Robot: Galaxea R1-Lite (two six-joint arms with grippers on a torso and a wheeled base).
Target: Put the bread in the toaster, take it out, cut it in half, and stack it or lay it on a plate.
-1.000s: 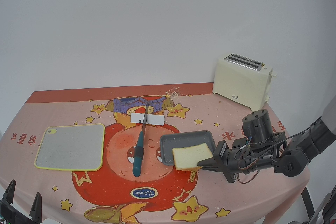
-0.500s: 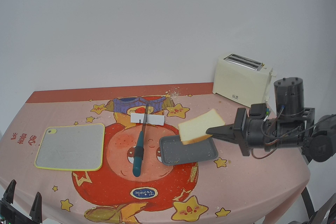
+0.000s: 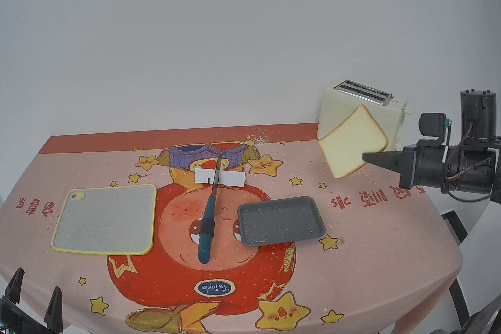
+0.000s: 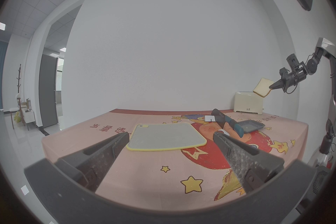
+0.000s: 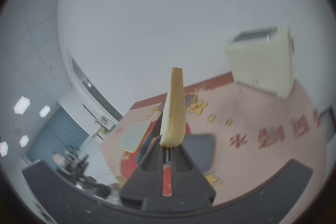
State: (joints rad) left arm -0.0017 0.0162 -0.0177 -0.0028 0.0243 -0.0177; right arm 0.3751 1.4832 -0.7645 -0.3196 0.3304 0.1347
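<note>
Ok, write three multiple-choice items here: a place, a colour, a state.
1. Where is the pale square bread slice? A. on the table B. in the air near the cream box-shaped toaster C. in a slot
2. What colour is the long knife's handle? A. teal B. red C. yellow
3. What state is the right tool in? A. open B. shut on the bread slice C. shut on nothing
B: the tool holds it aloft. A: the handle looks teal. B: it pinches the slice's edge.

right pincer (image 5: 167, 147) clamped on bread slice (image 5: 174, 105) held edge-on, toaster (image 5: 260, 60) beyond, grey tray (image 5: 203, 151) below
</note>
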